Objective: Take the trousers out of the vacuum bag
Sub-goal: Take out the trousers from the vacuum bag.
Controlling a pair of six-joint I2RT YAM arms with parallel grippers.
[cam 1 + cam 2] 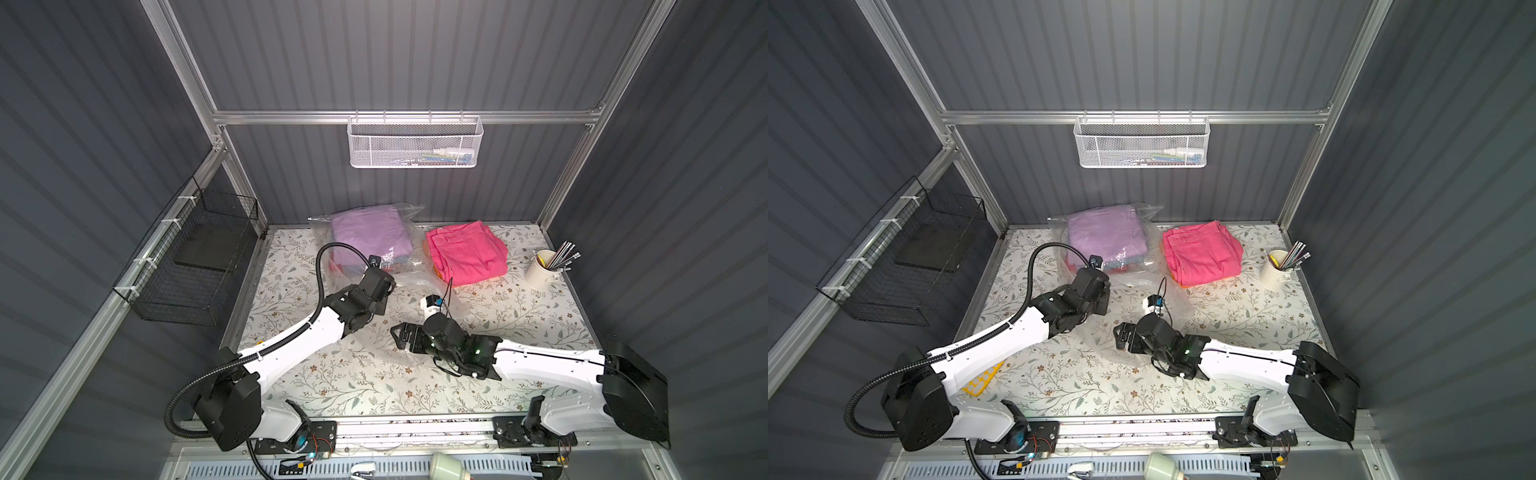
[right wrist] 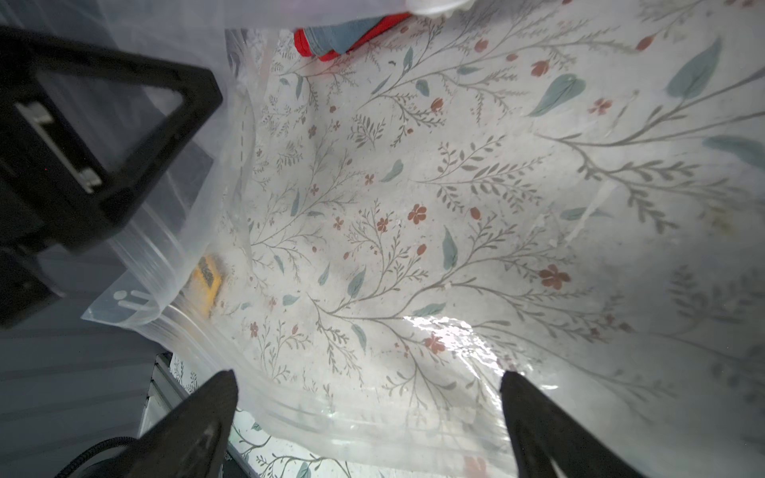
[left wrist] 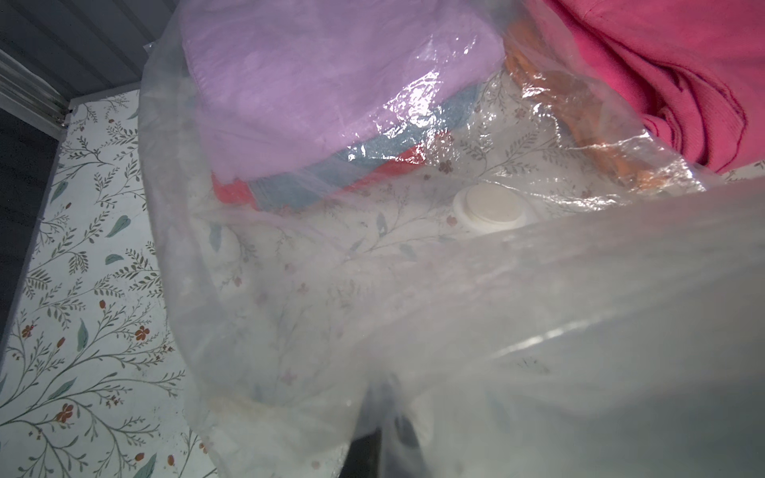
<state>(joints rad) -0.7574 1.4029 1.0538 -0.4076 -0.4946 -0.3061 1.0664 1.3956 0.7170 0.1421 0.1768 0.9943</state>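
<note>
The vacuum bag (image 1: 409, 266) lies from the back of the table toward the middle, its white valve (image 3: 490, 209) showing through the film. Inside it the lilac trousers (image 1: 370, 232) top a stack over light blue (image 3: 397, 145) and red (image 3: 232, 192) ones. The hot pink trousers (image 1: 465, 249) lie outside the bag to its right, on the orange pair (image 3: 538, 78). My left gripper (image 3: 372, 438) is shut on the bag's film, which drapes over it. My right gripper (image 1: 400, 334) stands open at the bag's near edge, and the zip strip (image 2: 331, 414) runs between its fingers.
A white cup of pens (image 1: 540, 270) stands at the right edge. A black wire basket (image 1: 195, 257) hangs on the left wall and a white mesh basket (image 1: 415, 141) on the back rail. A yellow grid piece (image 1: 980, 380) lies under my left arm.
</note>
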